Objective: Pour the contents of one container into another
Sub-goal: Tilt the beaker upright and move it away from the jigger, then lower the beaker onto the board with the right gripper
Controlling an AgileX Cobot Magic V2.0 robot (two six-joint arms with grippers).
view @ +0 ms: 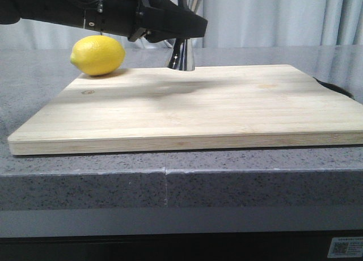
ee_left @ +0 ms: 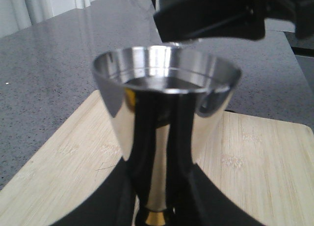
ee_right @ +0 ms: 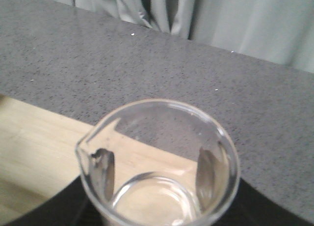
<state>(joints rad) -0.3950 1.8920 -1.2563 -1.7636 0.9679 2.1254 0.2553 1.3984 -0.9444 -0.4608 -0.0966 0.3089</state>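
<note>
grey speckled stone counter, thick front edge with a vertical seam near centre; pale grey-white pleated curtains hang behind its far edge, closing off the background; light soft and diffuse; small white label on the dark base below, lower right corner.

Yellow lemon being seen resting at far left corner of wooden cutting board; board being supported by grey speckled counter; pale curtain hanging behind.

Board's broad middle lies open; lemon and jigger crowd its far edge.
</note>
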